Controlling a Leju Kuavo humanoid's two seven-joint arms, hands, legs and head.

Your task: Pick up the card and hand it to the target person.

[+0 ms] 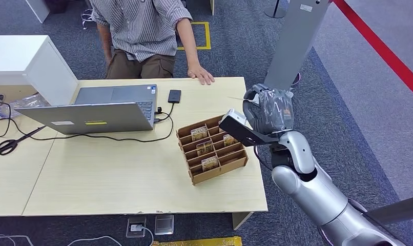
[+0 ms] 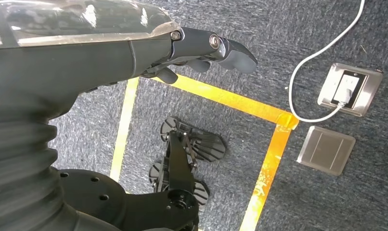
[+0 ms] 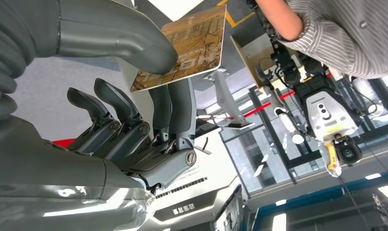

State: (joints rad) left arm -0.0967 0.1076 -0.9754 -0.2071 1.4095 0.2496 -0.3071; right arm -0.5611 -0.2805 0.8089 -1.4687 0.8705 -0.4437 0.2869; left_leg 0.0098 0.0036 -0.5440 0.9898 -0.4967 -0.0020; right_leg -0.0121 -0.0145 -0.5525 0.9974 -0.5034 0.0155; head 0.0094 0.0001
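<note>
Card (image 3: 187, 48) pinched between thumb and fingers of right hand (image 3: 134, 110), raised beside the table (image 1: 117, 169).

We count one open grey laptop (image 1: 99, 108), one small black cabled device, one pair of black scissors (image 1: 9, 144), one slotted brown wooden card rack (image 1: 212, 148) with five cards standing in it, one brown patterned card (image 3: 185, 48), and two square metal floor plates (image 2: 326, 150).
</note>
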